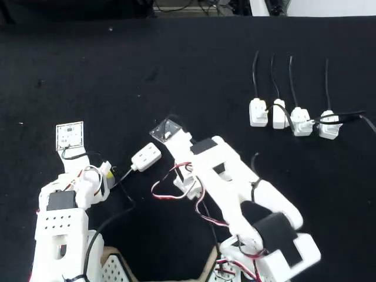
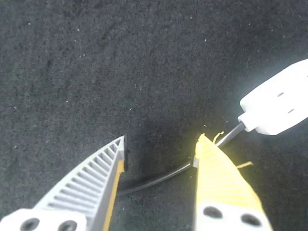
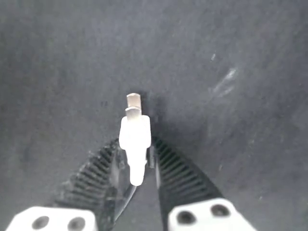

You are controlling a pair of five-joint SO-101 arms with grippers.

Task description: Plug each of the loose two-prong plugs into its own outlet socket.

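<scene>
The right gripper (image 3: 135, 144), clamping a plug (image 3: 134, 132) prongs-forward, sits just beside the socket (image 1: 146, 157), whose cable (image 2: 154, 180) the wide-spread left gripper (image 2: 161, 139) straddles.

In the left wrist view, the picture's edge is cutting off the far end of the white outlet block (image 2: 279, 103) lying ahead of the left pincer (image 2: 161, 144). The black cable (image 2: 159, 179) crossing the pincer's gap is passing behind the yellow finger (image 2: 219, 183), so we are missing that stretch.

In the right wrist view, the right pincer (image 3: 136, 154) is covering the flanks of the plug (image 3: 135, 130) it is clamping. The thin cord (image 3: 126, 198) behind the plug is fading into shadow between the fingers.

In the high view, well away from both pincers, the row of white plug pieces (image 1: 301, 121) is showing too small for us to tell what is seated.
</scene>
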